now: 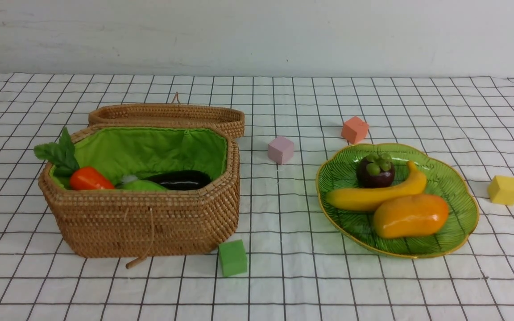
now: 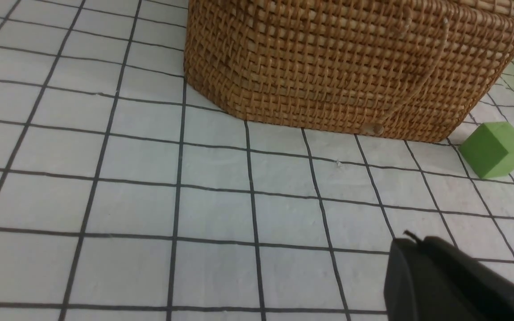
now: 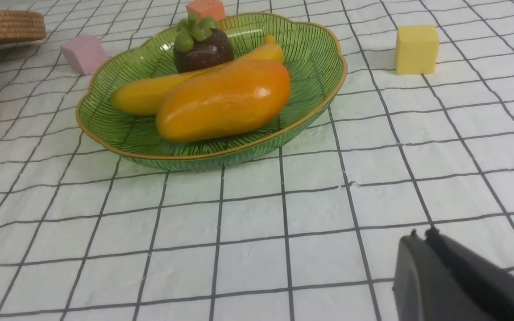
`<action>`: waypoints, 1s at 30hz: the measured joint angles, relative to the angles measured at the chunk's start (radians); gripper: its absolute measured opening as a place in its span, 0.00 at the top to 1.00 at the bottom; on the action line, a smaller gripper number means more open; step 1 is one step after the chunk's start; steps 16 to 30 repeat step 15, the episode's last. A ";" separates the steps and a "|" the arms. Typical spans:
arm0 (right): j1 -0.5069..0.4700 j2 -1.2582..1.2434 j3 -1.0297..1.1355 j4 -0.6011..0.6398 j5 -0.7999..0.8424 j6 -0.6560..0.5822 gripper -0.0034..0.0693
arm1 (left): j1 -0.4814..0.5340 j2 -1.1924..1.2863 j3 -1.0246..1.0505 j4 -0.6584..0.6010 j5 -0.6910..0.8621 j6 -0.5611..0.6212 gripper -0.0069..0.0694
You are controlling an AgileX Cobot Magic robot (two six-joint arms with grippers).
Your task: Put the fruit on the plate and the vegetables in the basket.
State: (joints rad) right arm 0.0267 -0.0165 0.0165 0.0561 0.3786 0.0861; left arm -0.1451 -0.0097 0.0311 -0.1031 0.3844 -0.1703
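We saw fruit (image 1: 395, 196) on plate (image 1: 458, 223), vegetables (image 1: 150, 180) in basket (image 1: 150, 223). Both grippers closed, empty, near side of each. No move left.

From the front I can't see either of my arms. My left claw (image 2: 417, 243) shows only as a dark tip cut off by my wrist picture's edge, my right claw (image 3: 422, 236) likewise. The basket (image 1: 150, 218) wall hides most of the carrot (image 1: 88, 179), the gourd (image 1: 143, 185) and the eggplant (image 1: 181, 179). At the plate's (image 1: 462, 223) six o'clock, the mango (image 1: 411, 216) covers part of the banana (image 1: 375, 196). The basket's top is cropped in my left wrist view.
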 joint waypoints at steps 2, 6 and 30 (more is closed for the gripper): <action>0.000 0.000 0.000 0.000 0.000 0.000 0.92 | 0.000 0.000 0.000 0.000 0.000 0.000 0.93; 0.000 0.000 0.000 0.000 0.000 0.000 0.92 | 0.000 0.000 0.000 0.000 0.000 0.000 0.92; 0.000 0.000 0.000 0.000 0.000 0.000 0.91 | 0.000 0.000 0.000 0.000 0.000 0.000 0.92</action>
